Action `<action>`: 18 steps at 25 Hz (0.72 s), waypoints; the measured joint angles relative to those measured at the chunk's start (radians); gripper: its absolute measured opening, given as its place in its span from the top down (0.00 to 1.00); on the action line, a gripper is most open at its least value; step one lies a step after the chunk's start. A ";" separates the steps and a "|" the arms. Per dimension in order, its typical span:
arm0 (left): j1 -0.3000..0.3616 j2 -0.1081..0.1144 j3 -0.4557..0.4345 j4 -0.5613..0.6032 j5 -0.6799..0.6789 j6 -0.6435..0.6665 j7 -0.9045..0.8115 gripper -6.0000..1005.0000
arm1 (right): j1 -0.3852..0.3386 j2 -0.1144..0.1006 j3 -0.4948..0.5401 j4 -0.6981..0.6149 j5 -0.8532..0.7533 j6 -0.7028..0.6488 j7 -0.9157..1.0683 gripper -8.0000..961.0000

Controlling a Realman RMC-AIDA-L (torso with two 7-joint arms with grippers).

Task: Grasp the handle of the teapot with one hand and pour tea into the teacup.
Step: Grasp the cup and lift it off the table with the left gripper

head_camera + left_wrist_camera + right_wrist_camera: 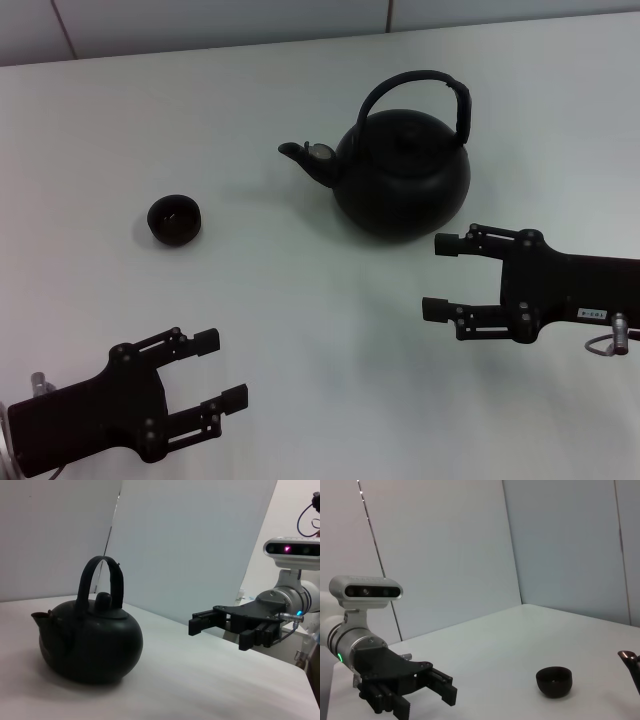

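The black teapot [403,170] stands upright at the middle back of the white table, spout pointing left, with its arched hoop handle [420,95] raised over the lid. It also shows in the left wrist view [87,642]. The small black teacup [175,219] sits to the left of the spout, apart from it, and shows in the right wrist view [554,681]. My right gripper [438,278] is open and empty, in front of and right of the teapot. My left gripper [222,370] is open and empty near the front left.
The white table [320,330] runs back to a pale wall. The right gripper also shows in the left wrist view [220,630]; the left gripper shows in the right wrist view [427,695].
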 joint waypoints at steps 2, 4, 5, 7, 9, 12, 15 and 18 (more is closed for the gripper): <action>0.000 0.000 0.000 0.000 0.000 -0.001 0.000 0.28 | 0.001 0.000 -0.001 0.000 0.000 0.000 0.000 0.15; -0.001 0.000 0.000 0.001 0.000 -0.001 0.000 0.28 | 0.006 0.000 -0.003 0.000 -0.002 0.000 0.001 0.15; -0.001 0.001 0.000 0.001 0.000 -0.002 0.000 0.28 | 0.008 0.000 -0.003 0.000 -0.004 0.000 0.003 0.15; -0.001 0.001 0.000 0.002 -0.001 -0.002 0.000 0.27 | 0.008 0.000 -0.003 0.000 -0.004 0.000 0.003 0.15; -0.001 0.001 0.000 0.002 -0.001 -0.001 0.000 0.27 | 0.008 0.000 -0.003 0.000 -0.004 0.000 0.003 0.15; -0.002 0.001 -0.001 0.002 -0.004 -0.001 0.004 0.27 | 0.008 0.000 -0.002 0.000 -0.004 0.000 0.004 0.15; -0.004 -0.001 -0.005 0.002 -0.005 -0.002 0.009 0.27 | 0.010 0.000 -0.001 0.000 -0.002 0.000 0.004 0.15; -0.014 -0.006 -0.013 0.001 -0.006 -0.008 0.018 0.27 | 0.016 0.001 0.002 0.006 0.002 0.001 0.001 0.15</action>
